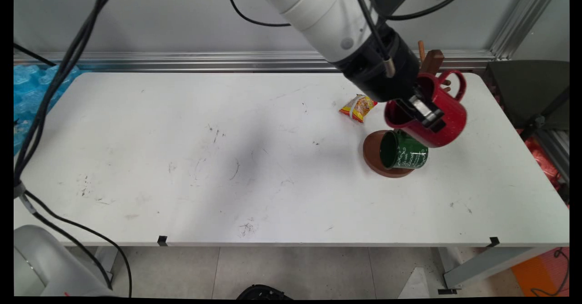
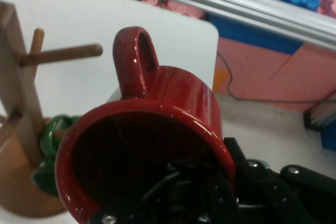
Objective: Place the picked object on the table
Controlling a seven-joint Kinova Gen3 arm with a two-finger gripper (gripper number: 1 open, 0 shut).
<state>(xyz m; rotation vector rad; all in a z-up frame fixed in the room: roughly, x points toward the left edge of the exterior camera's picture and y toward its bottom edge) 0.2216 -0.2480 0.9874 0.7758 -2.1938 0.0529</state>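
My gripper point(image 1: 427, 115) is shut on the red mug point(image 1: 443, 122), held tilted above the table's right side. One finger is inside the rim and the other outside. In the hand view the red mug point(image 2: 173, 108) fills the middle, its handle pointing up, and the gripper point(image 2: 210, 203) clamps its wall at the bottom. The wooden mug tree point(image 1: 432, 61) stands just behind and below the mug. A green mug point(image 1: 404, 152) hangs low on it over the round brown base point(image 1: 373, 152). A bare peg point(image 2: 63, 54) of the tree's post point(image 2: 16, 77) sticks out close to the handle.
A yellow and red snack packet point(image 1: 358, 107) lies on the white table point(image 1: 227, 158), left of the mug tree. Black cables point(image 1: 45, 104) hang at the left. Blue wrapping point(image 1: 27, 90) lies beyond the left edge and a dark chair point(image 1: 527, 95) stands at the right.
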